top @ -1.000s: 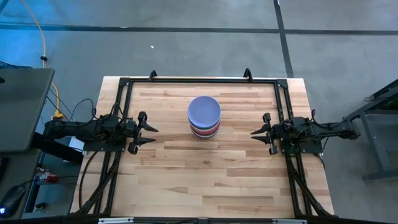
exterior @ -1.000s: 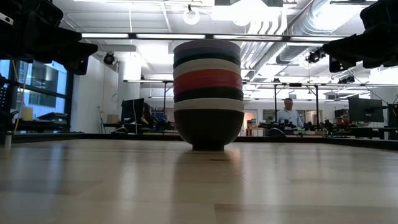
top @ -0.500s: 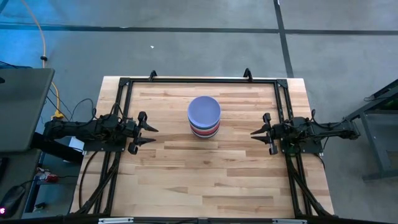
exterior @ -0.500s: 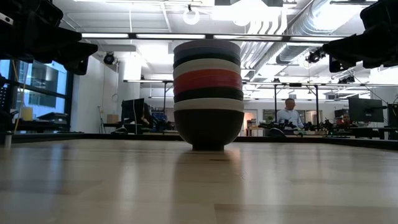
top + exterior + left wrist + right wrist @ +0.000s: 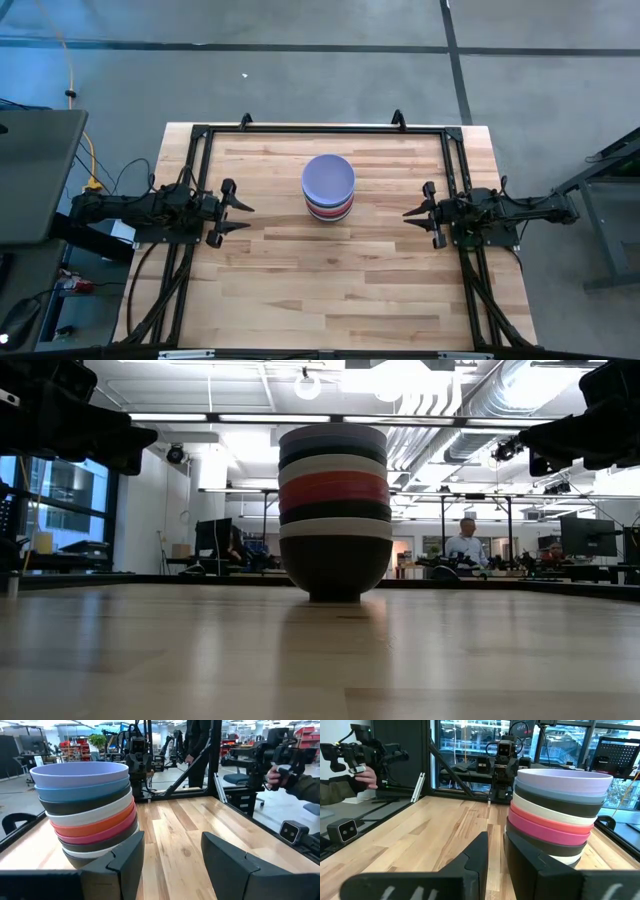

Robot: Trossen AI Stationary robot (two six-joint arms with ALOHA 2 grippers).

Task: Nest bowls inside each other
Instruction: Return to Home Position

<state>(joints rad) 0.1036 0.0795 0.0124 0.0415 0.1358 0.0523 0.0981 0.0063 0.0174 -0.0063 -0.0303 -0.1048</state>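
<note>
The bowls (image 5: 328, 188) stand nested in one stack on the wooden table (image 5: 330, 290), midway between the arms and toward the far edge. The top bowl is lavender (image 5: 80, 774). Below it come blue, black, white, red, magenta (image 5: 547, 831), black and white bowls. The bottom black bowl (image 5: 335, 565) rests by its foot on the table. My left gripper (image 5: 243, 218) (image 5: 172, 840) hovers open at the table's left, pointing level toward the stack. My right gripper (image 5: 408, 213) (image 5: 496, 840) hovers at the table's right, also level, with a narrow gap between its fingers. Neither holds anything.
A black metal frame (image 5: 320, 128) runs along the table's far edge and both sides. Bare wood lies between the stack and the near edge. Beyond the near side, a person's hand holds a dark device (image 5: 280, 767) (image 5: 355, 767). Another person (image 5: 465, 540) is far off in the room.
</note>
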